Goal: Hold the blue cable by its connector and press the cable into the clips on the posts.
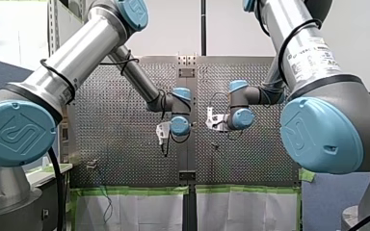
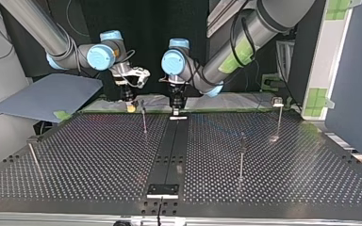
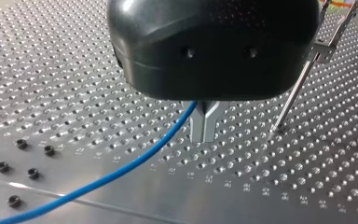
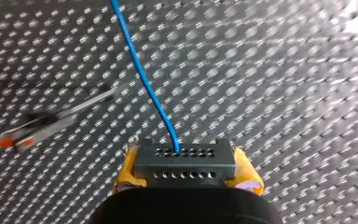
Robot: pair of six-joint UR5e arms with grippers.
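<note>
Grasp done: my right gripper [image 4: 186,170] clamps the dark grey perforated connector [image 4: 185,162], my left gripper [image 3: 204,125] pinches the thin blue cable [image 3: 135,161]; thin metal posts [image 2: 241,157] mid-frame in the top view look bare, so all clipping remains.

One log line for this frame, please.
right tool: shut on connector | left tool: shut on blue cable | nearby post: cable not clipped

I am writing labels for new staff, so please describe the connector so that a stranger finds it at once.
On the perforated table, find my right arm's claw with yellow pads. Between the pads sits the connector, a small dark block with two rows of round holes. It alone has the blue cable leaving one hole.
</note>
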